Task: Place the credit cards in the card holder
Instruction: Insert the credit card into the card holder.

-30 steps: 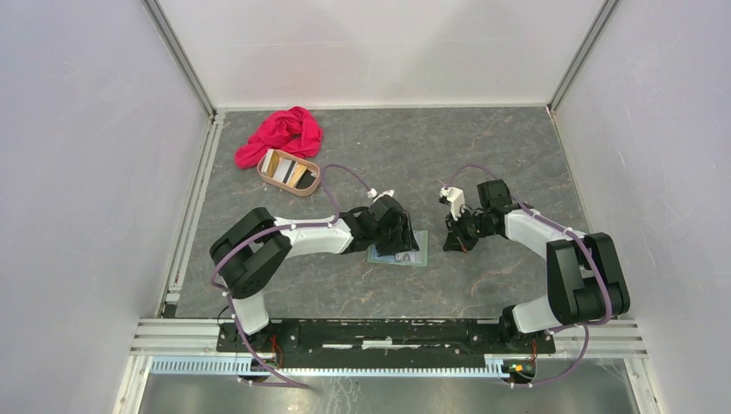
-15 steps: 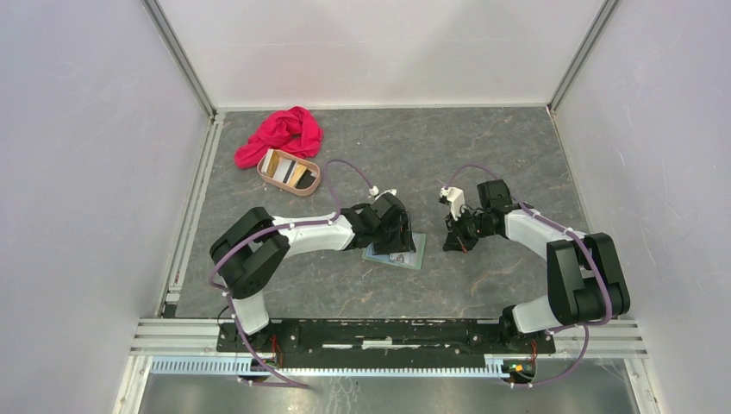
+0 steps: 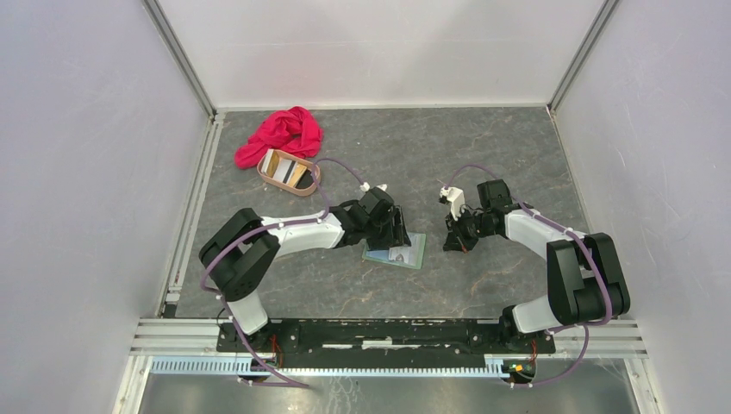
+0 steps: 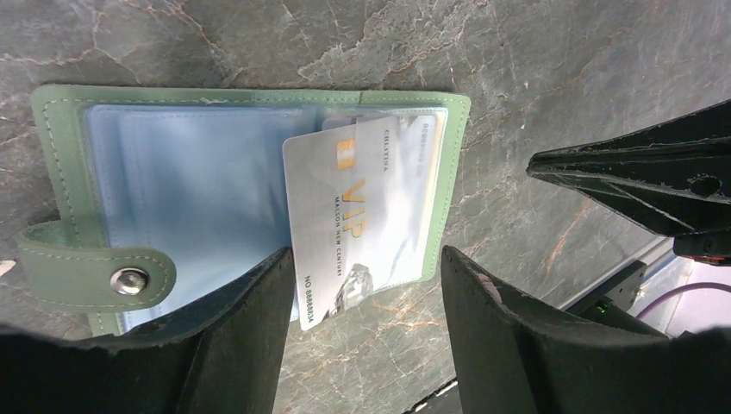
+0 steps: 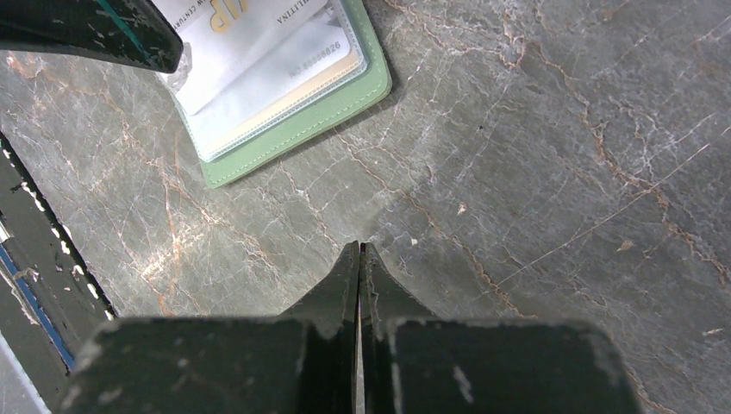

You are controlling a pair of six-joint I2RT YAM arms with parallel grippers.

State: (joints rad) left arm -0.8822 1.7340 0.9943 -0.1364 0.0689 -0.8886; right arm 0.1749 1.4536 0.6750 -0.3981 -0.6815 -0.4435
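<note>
Silver card [image 4: 366, 216] sitting partly in the open card holder [image 4: 190, 190]
Left gripper [image 4: 366, 263] spread wide over it, right gripper [image 5: 360, 252] pinched shut, empty; tray [image 3: 304, 191] holds more cards [image 3: 296, 176].

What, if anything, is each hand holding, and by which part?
Nothing, it seems. The left hand stands open astride the silvery-white plastic card lying on the sage-green folding wallet; the right hand is shut, empty.

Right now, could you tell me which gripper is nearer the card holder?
Left. The left gripper is open right over the card holder; the right gripper, shut, stands apart beside it.
</note>
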